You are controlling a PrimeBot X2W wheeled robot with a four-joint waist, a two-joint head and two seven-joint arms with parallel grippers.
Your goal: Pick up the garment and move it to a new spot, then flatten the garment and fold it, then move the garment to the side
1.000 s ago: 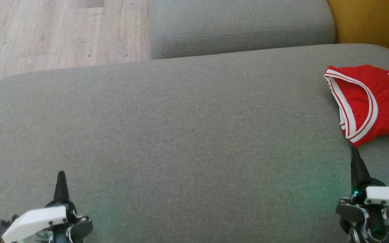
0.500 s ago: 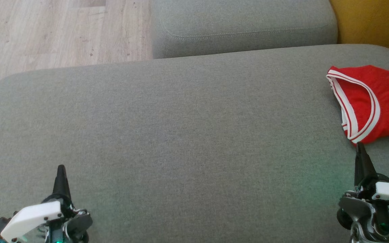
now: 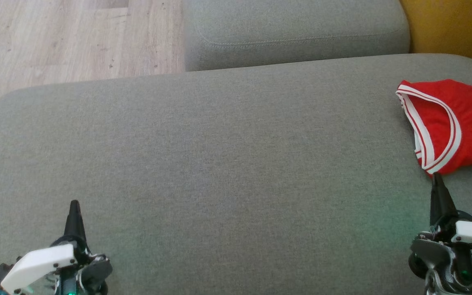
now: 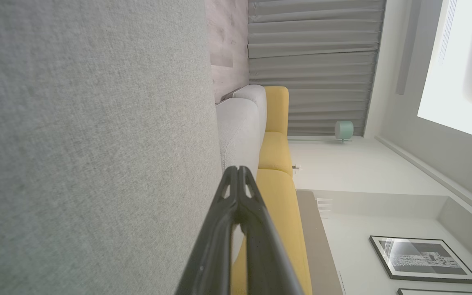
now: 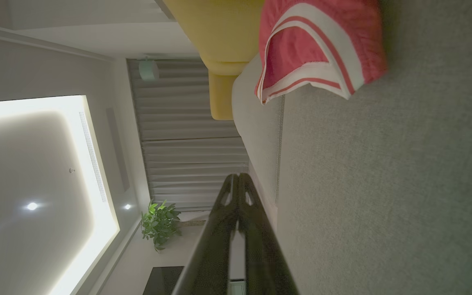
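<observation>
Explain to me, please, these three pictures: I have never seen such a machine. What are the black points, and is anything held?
This is a wheeled robot with two arms. The wide picture comes from a camera on its head, looking down at a grey sofa cushion. The black spikes are its grippers: the left gripper at lower left, the right gripper at lower right. The other two pictures come from cameras on the wrists, each looking along its own gripper, so the room appears turned sideways. A red jersey lies crumpled at the cushion's right side, just ahead of the right gripper. Both grippers are closed and hold nothing.
</observation>
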